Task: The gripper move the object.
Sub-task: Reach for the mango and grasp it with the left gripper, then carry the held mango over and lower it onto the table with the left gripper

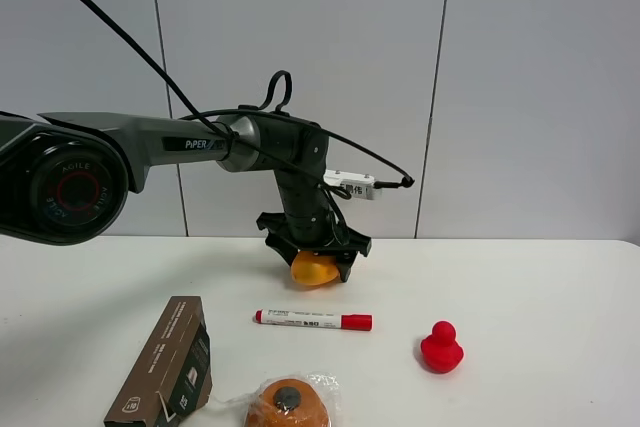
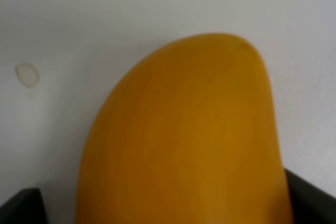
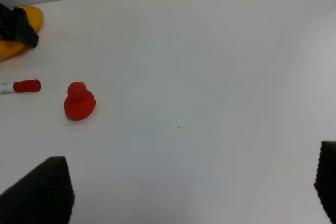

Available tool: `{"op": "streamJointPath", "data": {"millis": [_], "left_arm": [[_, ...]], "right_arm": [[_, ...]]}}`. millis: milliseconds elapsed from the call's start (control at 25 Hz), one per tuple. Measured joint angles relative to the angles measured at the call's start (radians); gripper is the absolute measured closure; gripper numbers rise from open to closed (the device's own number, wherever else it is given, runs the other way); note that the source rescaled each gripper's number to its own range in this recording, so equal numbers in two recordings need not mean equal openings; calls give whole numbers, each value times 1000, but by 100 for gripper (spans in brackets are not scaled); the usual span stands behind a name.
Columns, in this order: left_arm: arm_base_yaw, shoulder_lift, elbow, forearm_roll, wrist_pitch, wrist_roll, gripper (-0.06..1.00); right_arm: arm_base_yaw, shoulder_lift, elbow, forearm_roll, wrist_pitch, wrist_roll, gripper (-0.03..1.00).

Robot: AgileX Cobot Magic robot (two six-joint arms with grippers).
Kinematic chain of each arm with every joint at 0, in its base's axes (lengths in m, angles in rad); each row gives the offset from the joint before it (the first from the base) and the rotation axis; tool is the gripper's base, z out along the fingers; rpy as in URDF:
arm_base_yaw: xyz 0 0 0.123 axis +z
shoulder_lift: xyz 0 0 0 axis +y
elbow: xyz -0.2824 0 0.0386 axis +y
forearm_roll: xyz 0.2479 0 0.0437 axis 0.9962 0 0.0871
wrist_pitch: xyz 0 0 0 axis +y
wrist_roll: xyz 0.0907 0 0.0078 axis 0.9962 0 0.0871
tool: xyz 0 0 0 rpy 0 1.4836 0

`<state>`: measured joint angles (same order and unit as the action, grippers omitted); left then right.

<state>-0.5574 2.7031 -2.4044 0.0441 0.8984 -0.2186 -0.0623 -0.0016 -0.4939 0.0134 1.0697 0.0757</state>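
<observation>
Gripping the object point(image 1: 312, 271) at the back centre of the table point(image 1: 540, 287), the left gripper point(image 1: 318, 257) has its jaws clamped on it; it should travel level and slowly, clear of the marker point(image 1: 313, 320) and red duck point(image 1: 441, 348); the right gripper point(image 3: 181, 192) idles, jaws apart

We see a smooth, faintly sheened yellow-orange oval fruit point(image 2: 184, 140), a matt white tabletop point(image 1: 540, 287), a slightly glossy red plastic duck point(image 1: 441, 348) at right, crinkled clear wrap around the near round brown-orange item point(image 1: 289, 405), and a matt brown cardboard box point(image 1: 165, 362) at near left.
</observation>
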Motion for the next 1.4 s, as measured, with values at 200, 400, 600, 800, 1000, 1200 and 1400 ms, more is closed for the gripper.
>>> {"op": "streamJointPath", "data": {"millis": [200, 400, 600, 800, 1000, 1200, 1400], "left_arm": [[0, 1, 0, -3, -2, 12, 34], [0, 1, 0, -8, -2, 13, 94], [-3, -15, 0, -52, 26, 21, 94], [-6, -152, 0, -140, 92, 137, 94], [-50, -336, 0, -147, 273, 378, 94], [-138, -443, -1, -174, 315, 523, 94], [-217, -458, 5, -143, 316, 571, 94]], "right_arm": [[0, 0, 0, 0, 0, 0, -3], [0, 0, 0, 0, 0, 0, -3], [0, 0, 0, 0, 0, 0, -3], [0, 0, 0, 0, 0, 0, -3], [0, 0, 0, 0, 0, 0, -3], [0, 0, 0, 0, 0, 0, -3], [0, 0, 0, 0, 0, 0, -3]]}}
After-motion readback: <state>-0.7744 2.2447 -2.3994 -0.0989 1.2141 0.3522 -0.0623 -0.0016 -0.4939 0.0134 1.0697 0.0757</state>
